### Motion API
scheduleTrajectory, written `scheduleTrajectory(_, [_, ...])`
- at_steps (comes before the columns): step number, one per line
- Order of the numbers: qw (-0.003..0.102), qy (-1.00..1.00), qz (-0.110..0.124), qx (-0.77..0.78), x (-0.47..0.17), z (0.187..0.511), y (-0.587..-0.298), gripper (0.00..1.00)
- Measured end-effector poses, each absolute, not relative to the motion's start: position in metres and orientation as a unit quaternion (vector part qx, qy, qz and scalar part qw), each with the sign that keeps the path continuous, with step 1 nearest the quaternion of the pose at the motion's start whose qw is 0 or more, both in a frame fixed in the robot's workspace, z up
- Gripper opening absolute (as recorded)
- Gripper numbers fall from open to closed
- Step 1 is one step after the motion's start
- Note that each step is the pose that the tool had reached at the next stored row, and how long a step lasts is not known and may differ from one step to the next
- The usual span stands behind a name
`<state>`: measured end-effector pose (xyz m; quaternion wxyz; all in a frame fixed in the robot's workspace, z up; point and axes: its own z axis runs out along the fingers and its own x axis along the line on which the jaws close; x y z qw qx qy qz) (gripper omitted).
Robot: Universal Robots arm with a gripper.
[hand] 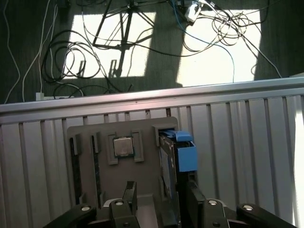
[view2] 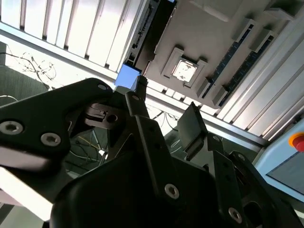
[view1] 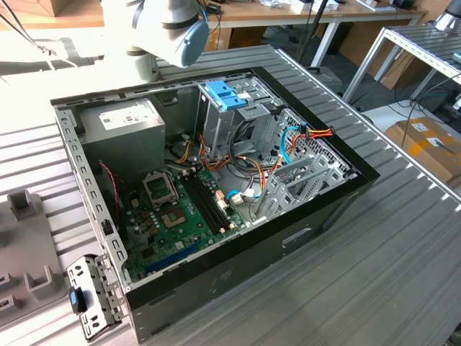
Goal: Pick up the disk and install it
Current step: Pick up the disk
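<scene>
No legible text, white sticker (view1: 117, 115) on the power supply (view1: 126, 144) unreadable

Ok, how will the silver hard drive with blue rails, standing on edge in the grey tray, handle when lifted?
The silver metal disk with blue plastic rails looks stiff and probably heavy for its size. Standing on edge in the grey tray, it may tip or bind unless lifted straight. Its flat faces look smooth, so the open pincer could slip.

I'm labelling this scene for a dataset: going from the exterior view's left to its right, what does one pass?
Grey holder tray → grey power-supply box → light-blue bracket atop the drive cage → orange cables → cardboard box.
</scene>
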<state>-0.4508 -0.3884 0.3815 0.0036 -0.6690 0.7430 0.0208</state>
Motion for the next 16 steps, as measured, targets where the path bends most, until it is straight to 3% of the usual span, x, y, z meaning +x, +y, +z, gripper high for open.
scheduleTrajectory(16, [0.004,0.743,0.021,-0.669,-0.4509,0.3749,-0.3852,0.54])
